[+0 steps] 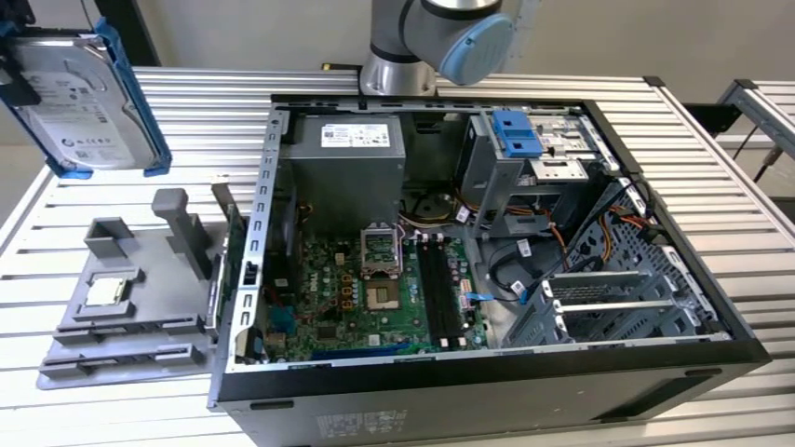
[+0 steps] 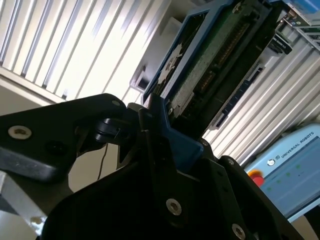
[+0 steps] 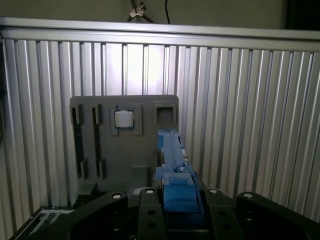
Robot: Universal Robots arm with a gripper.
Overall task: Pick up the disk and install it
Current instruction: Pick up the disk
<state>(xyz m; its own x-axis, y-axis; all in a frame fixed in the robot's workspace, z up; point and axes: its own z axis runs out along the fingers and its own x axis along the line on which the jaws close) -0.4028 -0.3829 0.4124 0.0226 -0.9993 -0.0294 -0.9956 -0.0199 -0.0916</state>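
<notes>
Disk (image 1: 87,98) above holder tray (image 1: 130,340) at the exterior view's left; computer case (image 1: 497,371) on the exterior view's right

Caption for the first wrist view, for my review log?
Pincer shut on the blue-framed disk, seen edge-on; beyond, a grey fixture holding a small silver chip on the slatted table.

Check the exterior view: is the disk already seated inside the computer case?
No, the disk hangs in the air at the exterior view's left, well outside the computer case, over the slatted table.
</notes>
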